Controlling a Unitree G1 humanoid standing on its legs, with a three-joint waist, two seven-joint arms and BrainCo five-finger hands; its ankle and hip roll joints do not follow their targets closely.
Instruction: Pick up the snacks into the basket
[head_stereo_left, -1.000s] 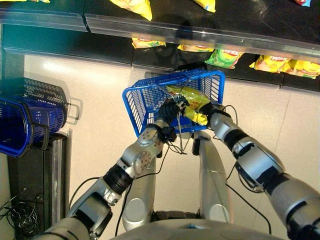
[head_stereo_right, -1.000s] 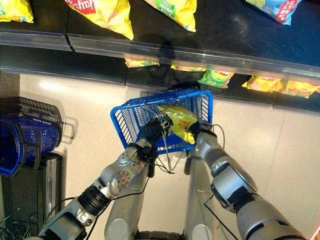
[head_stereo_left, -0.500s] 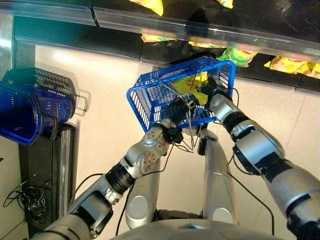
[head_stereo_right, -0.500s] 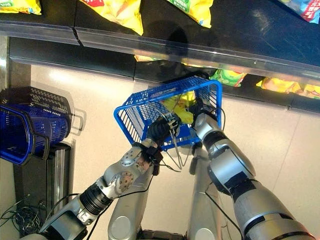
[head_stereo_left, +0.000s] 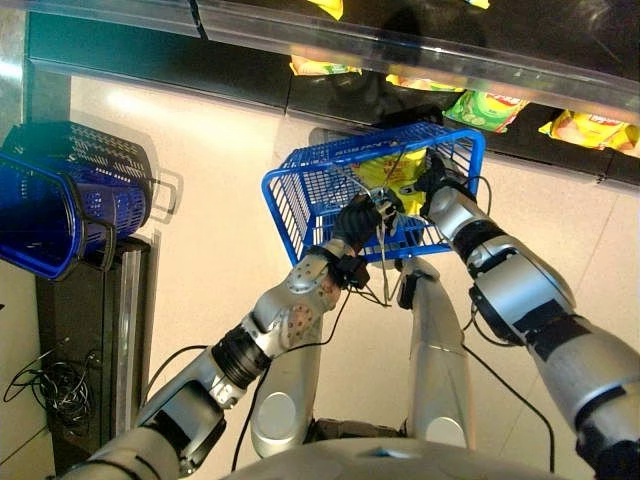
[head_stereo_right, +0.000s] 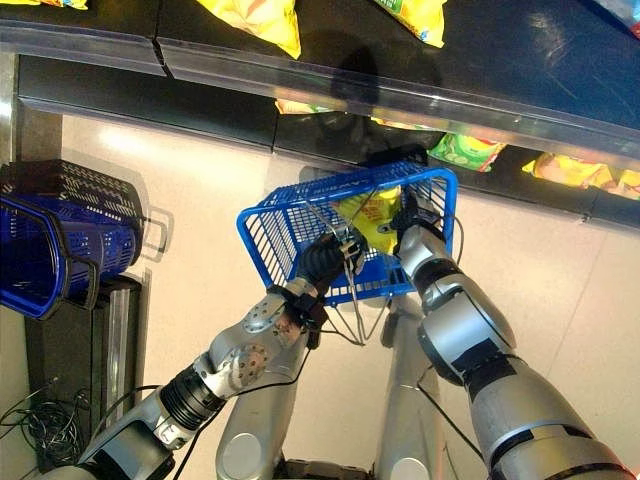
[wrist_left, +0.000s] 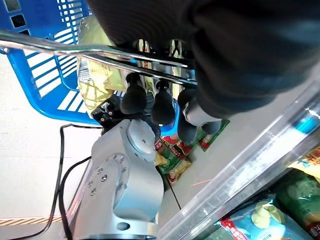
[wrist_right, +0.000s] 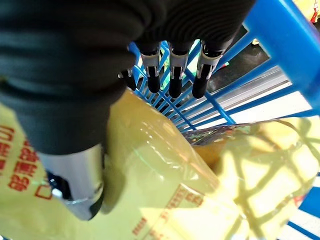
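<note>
My left hand is shut on the wire handles of a blue plastic basket and holds it up in front of the shelf. A yellow snack bag lies inside the basket against its far wall. My right hand reaches into the basket over the right rim. In the right wrist view its fingers stretch straight toward the blue mesh, clear of the bag. The thumb rests against the bag.
A stack of dark blue baskets stands on a black stand at the left. A dark shelf with a clear front rail runs across the far side. Green and yellow snack bags lie on its lower level, just behind the held basket.
My right hand has carried the yellow bag from the middle of the basket to its far wall, and its fingers have straightened. The left hand keeps the handles. The camera has shifted.
</note>
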